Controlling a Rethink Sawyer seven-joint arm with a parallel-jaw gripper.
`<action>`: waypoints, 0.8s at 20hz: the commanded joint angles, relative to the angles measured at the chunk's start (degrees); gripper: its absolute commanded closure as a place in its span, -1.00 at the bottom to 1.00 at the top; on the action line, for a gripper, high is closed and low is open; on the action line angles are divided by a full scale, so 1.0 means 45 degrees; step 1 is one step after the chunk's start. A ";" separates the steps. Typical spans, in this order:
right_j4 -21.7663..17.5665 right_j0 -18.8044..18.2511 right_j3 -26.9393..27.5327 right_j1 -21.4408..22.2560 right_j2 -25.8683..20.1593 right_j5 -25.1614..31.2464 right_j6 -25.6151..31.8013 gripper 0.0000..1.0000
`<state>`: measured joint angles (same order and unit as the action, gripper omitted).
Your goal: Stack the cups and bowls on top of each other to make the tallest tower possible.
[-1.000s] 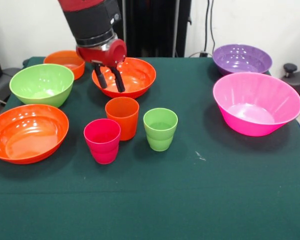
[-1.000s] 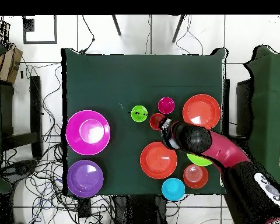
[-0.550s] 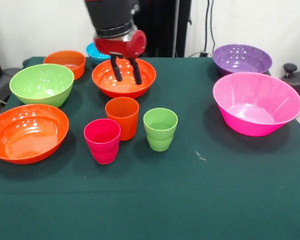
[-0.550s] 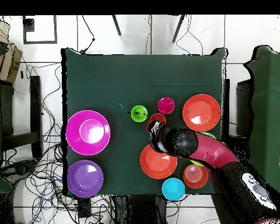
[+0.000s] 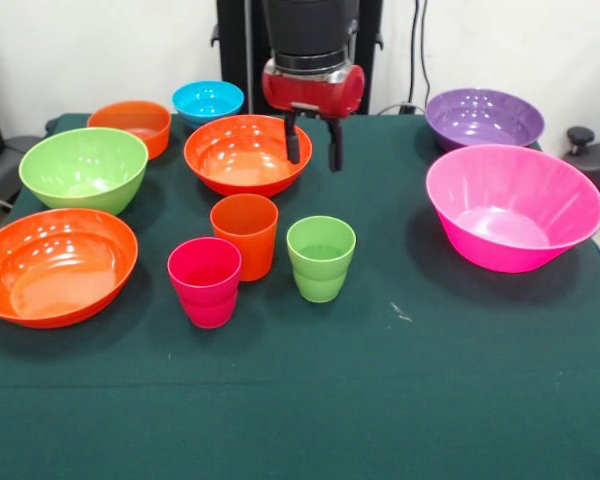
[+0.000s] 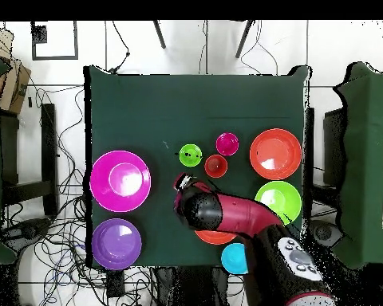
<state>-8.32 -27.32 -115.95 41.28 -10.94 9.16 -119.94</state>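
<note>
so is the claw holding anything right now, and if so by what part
Nothing is held. The claw hangs open and empty above the table, beside the orange bowl, with bare space between its fingers. All three cups stand untouched.

Bare cloth [image 5: 380, 380] between cup cluster [image 5: 248, 250] and pink bowl [image 5: 512, 205], bowls crowding the opposite side.

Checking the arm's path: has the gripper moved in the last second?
Yes. In the front view the gripper has swung rightward, from the left side of the middle orange bowl to its right rim, open and empty.
</note>
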 commanded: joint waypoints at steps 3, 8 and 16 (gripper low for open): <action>0.0393 0.1253 -0.0685 0.0688 0.1083 -0.0356 -0.2355 -1.00; 0.1060 0.1968 -0.0686 0.1232 0.1258 0.0356 -0.2585 -1.00; 0.1923 0.3144 -0.0530 0.0774 0.1598 -0.0268 -0.2905 -1.00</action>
<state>-2.88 -16.19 -117.97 46.00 -3.58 8.32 -120.88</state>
